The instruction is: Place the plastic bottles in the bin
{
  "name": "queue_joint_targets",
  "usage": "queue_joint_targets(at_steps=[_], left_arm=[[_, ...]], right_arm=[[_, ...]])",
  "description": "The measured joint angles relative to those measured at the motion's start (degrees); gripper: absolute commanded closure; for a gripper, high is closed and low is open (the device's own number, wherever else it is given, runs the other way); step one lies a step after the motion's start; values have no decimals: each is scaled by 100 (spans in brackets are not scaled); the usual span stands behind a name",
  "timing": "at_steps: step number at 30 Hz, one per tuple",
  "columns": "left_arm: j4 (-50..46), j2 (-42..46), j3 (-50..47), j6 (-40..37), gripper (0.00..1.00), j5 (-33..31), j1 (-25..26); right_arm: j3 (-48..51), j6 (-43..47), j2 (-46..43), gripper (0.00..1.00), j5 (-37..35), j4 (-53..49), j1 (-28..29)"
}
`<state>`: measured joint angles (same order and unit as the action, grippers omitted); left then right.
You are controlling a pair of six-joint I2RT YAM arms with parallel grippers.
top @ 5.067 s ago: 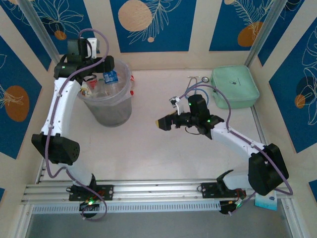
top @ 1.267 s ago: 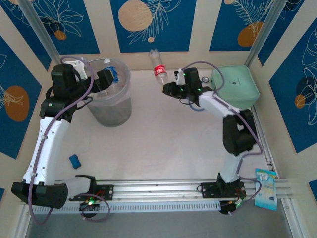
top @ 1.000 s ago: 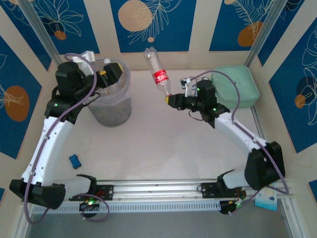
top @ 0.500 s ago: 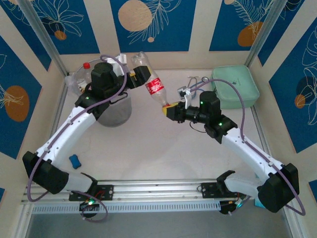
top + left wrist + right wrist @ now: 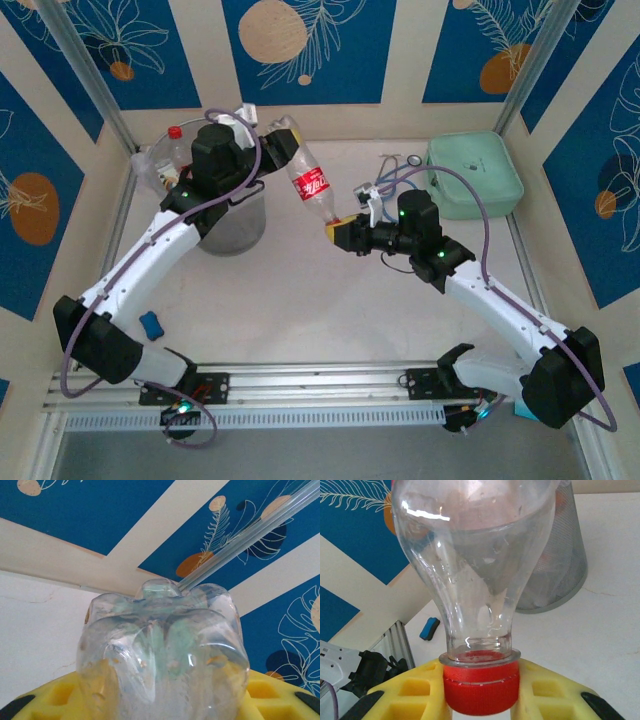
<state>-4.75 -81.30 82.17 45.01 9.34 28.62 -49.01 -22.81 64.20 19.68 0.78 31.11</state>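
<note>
Handover stage for us, so the job is partly done. One red-capped bottle [image 5: 172, 140] already sits in the bin [image 5: 232, 232], its cap poking up at the rim, though we can't count what else is down there. The bottle in the air [image 5: 312, 187] is the one left to drop in.

It hangs tilted above the worktop [image 5: 330, 310], just right of the bin, base up toward the bin and cap down. The right end effector [image 5: 338, 232] is clamped tight on its red cap. The left end effector [image 5: 280, 145] has its yellow pads closed against the lumpy base, as far as we can see.

The bottle itself is clear, looks empty, and has a red label and a petal-shaped bottom.
</note>
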Motion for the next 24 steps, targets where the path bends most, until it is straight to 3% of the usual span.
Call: queue_joint_targets(at_steps=[3, 5, 11, 16, 24], left_arm=[[-269, -22, 293, -212, 60, -157, -15], [-372, -26, 509, -341, 62, -299, -133], [-625, -13, 1320, -516, 67, -599, -1165], [-1259, -142, 2629, -968, 70, -1029, -2055], [-1711, -267, 3029, -1860, 76, -2039, -2566]], right_arm=[[-24, 2, -2, 18, -17, -74, -26], [-39, 9, -2, 5, -59, -168, -74], [-55, -37, -31, 3, -190, -387, -470], [-52, -57, -90, 3, -232, -518, -706], [37, -46, -105, 3, -236, -691, -817]])
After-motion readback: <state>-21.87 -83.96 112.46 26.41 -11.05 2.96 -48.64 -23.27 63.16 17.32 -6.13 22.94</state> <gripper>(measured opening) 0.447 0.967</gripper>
